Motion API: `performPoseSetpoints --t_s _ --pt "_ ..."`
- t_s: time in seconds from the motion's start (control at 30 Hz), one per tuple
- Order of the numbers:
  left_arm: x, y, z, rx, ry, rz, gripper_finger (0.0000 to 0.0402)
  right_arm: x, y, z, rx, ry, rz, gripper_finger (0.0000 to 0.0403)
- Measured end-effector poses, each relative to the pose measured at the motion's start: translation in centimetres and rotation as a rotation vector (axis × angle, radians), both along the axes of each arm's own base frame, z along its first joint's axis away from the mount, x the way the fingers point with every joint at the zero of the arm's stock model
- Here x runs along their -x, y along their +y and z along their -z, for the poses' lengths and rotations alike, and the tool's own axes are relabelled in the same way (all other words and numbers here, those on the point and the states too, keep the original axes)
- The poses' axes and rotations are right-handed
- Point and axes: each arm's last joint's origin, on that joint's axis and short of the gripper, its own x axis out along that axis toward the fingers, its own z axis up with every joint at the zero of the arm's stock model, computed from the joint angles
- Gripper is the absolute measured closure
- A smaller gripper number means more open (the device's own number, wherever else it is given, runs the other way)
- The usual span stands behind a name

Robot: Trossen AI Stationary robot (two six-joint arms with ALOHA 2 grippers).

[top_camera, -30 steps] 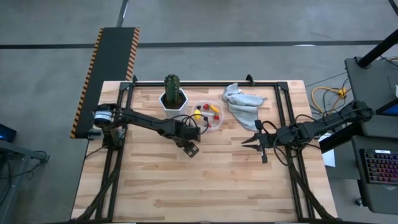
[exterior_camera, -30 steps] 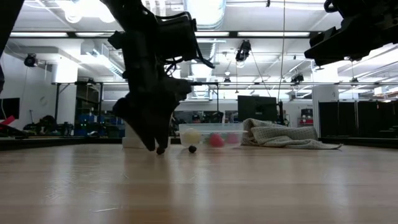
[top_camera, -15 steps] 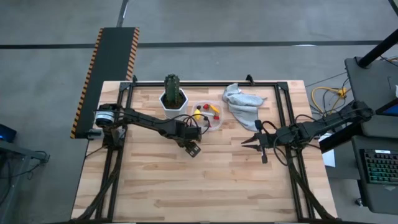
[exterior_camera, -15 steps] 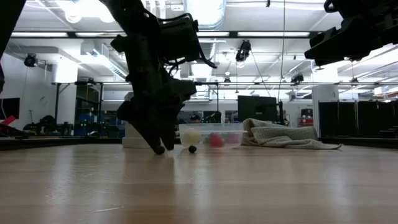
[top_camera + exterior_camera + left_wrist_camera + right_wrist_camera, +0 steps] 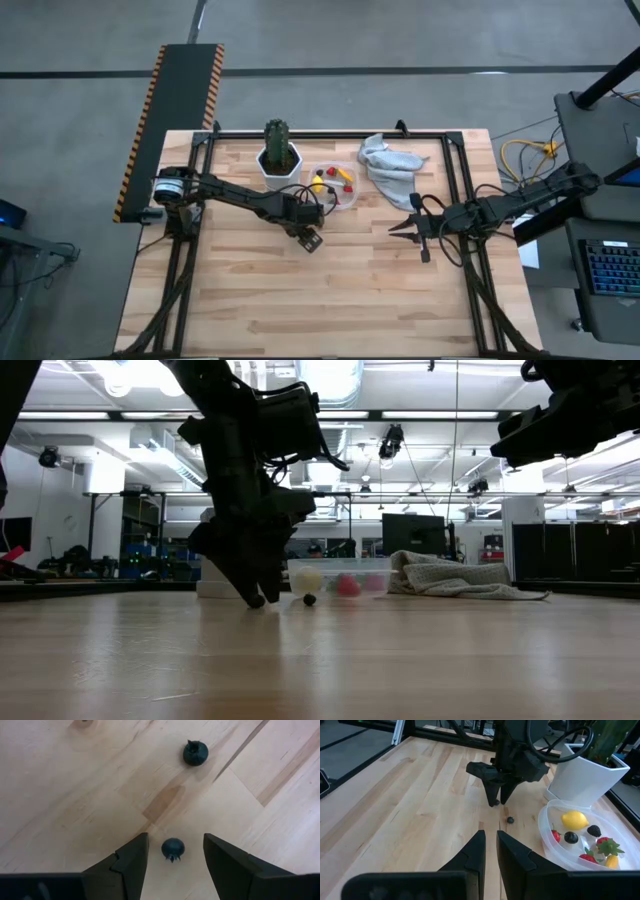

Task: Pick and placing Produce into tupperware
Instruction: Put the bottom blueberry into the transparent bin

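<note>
My left gripper (image 5: 173, 851) points down at the table in front of the tupperware, open. Its fingers stand on either side of a small dark berry (image 5: 173, 848) without touching it. A second dark berry (image 5: 195, 753) lies on the wood nearby, also seen in the low view (image 5: 309, 599). The clear tupperware (image 5: 350, 200) sits next to the cactus pot and holds a yellow lemon (image 5: 574, 819), dark berries, red pieces and a yellow-orange piece. My right gripper (image 5: 397, 229) waits above the table's right half, open by a narrow gap.
A green cactus in a white pot (image 5: 279, 160) stands just left of the tupperware. A crumpled grey cloth (image 5: 390, 165) lies to its right near the far edge. Bare wood fills the near half of the table.
My left gripper has shifted a little toward the tupperware and settled lower, with its fingertips at the tabletop. For the last half second it has kept still. The berries and the tupperware have not moved.
</note>
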Motion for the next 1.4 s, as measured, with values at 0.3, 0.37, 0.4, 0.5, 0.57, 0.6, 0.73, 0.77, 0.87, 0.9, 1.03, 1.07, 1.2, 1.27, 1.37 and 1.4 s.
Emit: performPoseSetpoints --t_s 0.3,0.37,0.4,0.5,0.57,0.6,0.73,0.77,0.87,0.9,1.03,1.07,1.2,1.27,1.37,1.4 --pt "0.2 0.0 0.2 0.002 0.008 0.005 0.0233 0.0 0.0 0.0 0.0 0.001 0.0 0.0364" --pt "0.2 0.0 0.3 0.002 0.011 0.004 0.0244 0.0 0.0 0.0 0.0 0.001 0.0 0.0364" --pt "0.3 0.0 0.4 0.002 0.013 0.004 0.0251 0.0 0.0 0.0 0.0 0.001 0.0 0.0364" --pt "0.3 0.0 0.4 0.001 0.012 0.004 0.0271 0.0 0.0 0.0 0.0 0.001 0.0 0.0364" --pt "0.3 0.0 0.4 0.0 0.013 0.004 0.0284 0.0 0.0 0.0 0.0 0.001 0.0 0.0364" --pt "0.3 0.0 0.4 0.0 0.014 0.003 0.029 0.0 0.0 0.0 0.0 0.001 0.0 0.0364" --pt "0.5 0.0 0.6 -0.003 0.02 0.003 0.0323 0.0 0.0 0.0 0.0 0.001 0.0 0.0364" --pt "0.5 0.1 0.7 -0.004 0.021 0.003 0.0333 0.0 0.0 0.0 0.0 0.001 0.0 0.0364" --pt "0.8 0.1 1.0 -0.005 0.028 0.01 0.0367 0.0 0.0 0.0 0.0 0.001 0.0 0.0364" --pt "0.9 0.1 1.1 -0.005 0.032 0.018 0.0378 0.0 0.0 0.0 0.0 0.001 0.0 0.0364" --pt "1.0 0.3 1.3 0.007 0.04 0.021 0.0382 0.0 0.0 0.0 0.0 0.001 0.0 0.0364" --pt "1.0 0.3 1.3 0.013 0.041 0.022 0.0382 0.0 0.0 0.0 0.0 0.001 0.0 0.0364" --pt "1.0 0.5 1.3 0.032 0.043 0.027 0.0382 0.0 0.0 0.0 0.0 0.001 0.0 0.0364" --pt "1.1 0.5 1.4 0.033 0.044 0.035 0.0382 0.0 0.0 0.0 0.0 0.001 0.0 0.0364" --pt "1.1 0.6 1.4 0.035 0.045 0.044 0.0382 0.0 0.0 0.0 0.005 0.0 -0.002 0.0364" --pt "1.1 0.7 1.4 0.039 0.044 0.048 0.0382 0.0 0.0 0.0 0.005 0.0 -0.002 0.0364"
